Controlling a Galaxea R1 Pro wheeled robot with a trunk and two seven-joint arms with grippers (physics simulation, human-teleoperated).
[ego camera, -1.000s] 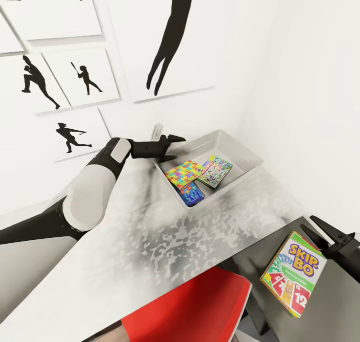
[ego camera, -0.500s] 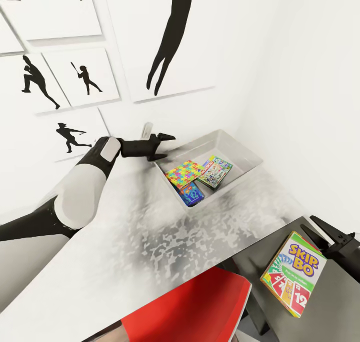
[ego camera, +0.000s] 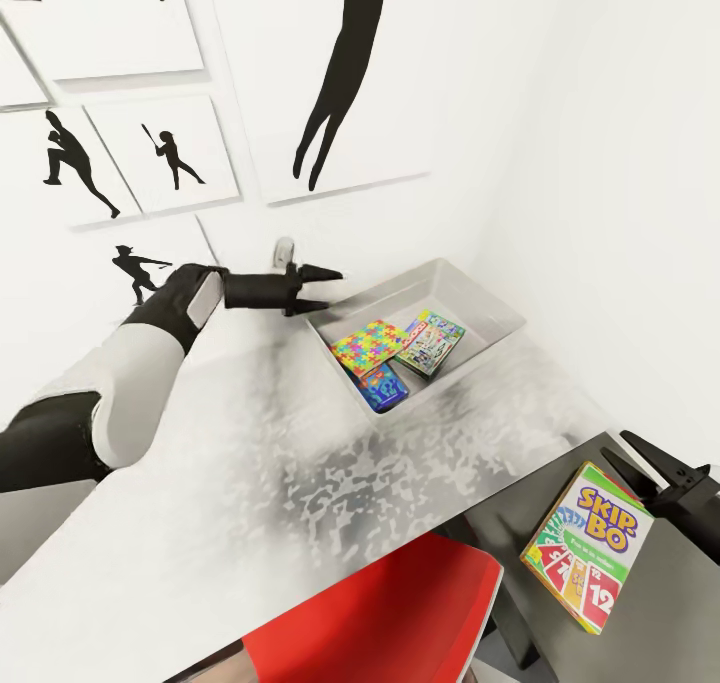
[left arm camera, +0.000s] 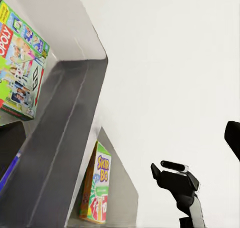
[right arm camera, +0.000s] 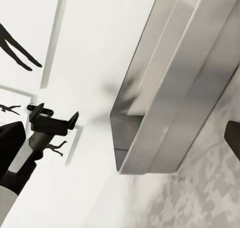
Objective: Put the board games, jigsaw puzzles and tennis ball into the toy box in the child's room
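The grey toy box (ego camera: 478, 304) stands on the marbled table (ego camera: 300, 463) near the wall. Inside it lie a colourful jigsaw puzzle (ego camera: 367, 348), a Monopoly board game (ego camera: 433, 343) and a blue box (ego camera: 384, 388). My left gripper (ego camera: 333, 290) hovers open and empty just beyond the box's left corner. A Skip-Bo game (ego camera: 588, 546) lies on a dark surface at the lower right, with my right gripper (ego camera: 612, 444) open beside its upper edge. The left wrist view looks across the box wall (left arm camera: 65, 138) to Monopoly (left arm camera: 20, 62), Skip-Bo (left arm camera: 97, 190) and the right gripper (left arm camera: 175, 175).
A red chair (ego camera: 390, 613) sits under the table's front edge. White walls with black silhouette pictures (ego camera: 150, 153) close in behind and to the right of the box. In the right wrist view the box's outer wall (right arm camera: 170, 97) and the left gripper (right arm camera: 54, 117) appear.
My left arm has drawn back to the left and risen slightly, carrying the open gripper away from the toy box rim. The right arm and Skip-Bo have not moved.
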